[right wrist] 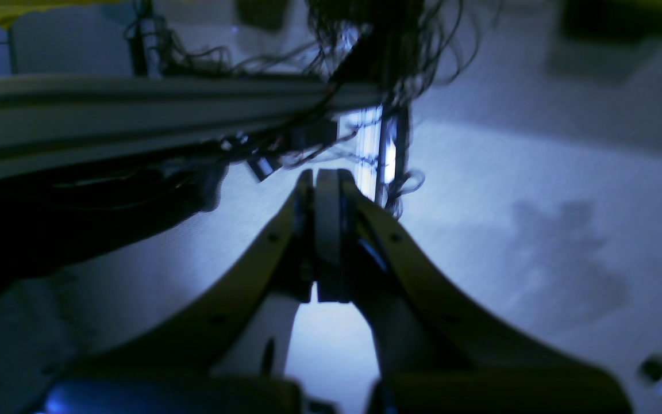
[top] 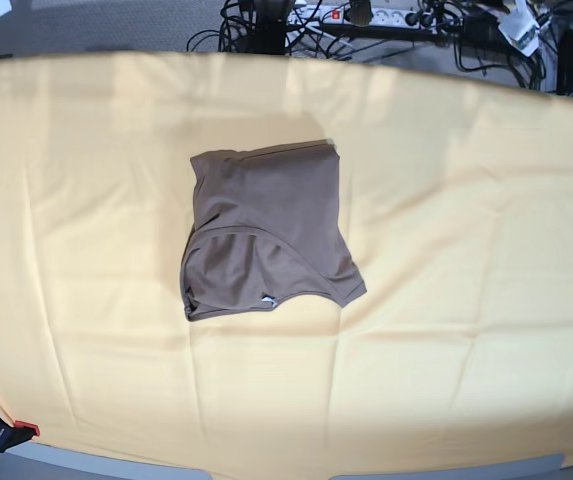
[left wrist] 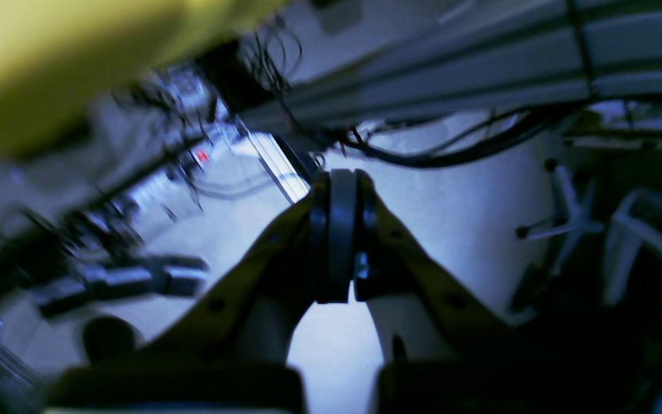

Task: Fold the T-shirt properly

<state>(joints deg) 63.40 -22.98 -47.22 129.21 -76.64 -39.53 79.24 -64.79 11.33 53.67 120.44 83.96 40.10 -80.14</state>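
1. No brand, print or readable writing shows anywhere. The only label is a small white tag near the front edge of the T-shirt, too small to read.
2. The T-shirt is taupe-brown and lies folded into a rough square a little left of the middle of the table in the base view, resting flat on the pale-yellow cloth. Its near part shows a curved seam, and one corner juts out toward the front right.
3. The pale-yellow cloth covers nearly the whole tabletop, with soft creases running across it; nothing else lies on it.
4. Only parts of both arms appear in the base view, beyond the far table edge, so nothing stands over or in front of the shirt.
5. The left gripper has its jaws pressed together with nothing between them. Its camera looks away from the table at pale floor, a rail with dark cables, and a blurred yellow edge at the upper left, probably the cloth.
6. The right gripper is likewise closed and empty, in front of a rail, tangled wires and grey floor.
7. Beyond the far table edge lie cables and a power strip on the floor; a small red-tipped clamp sits at the front left corner.
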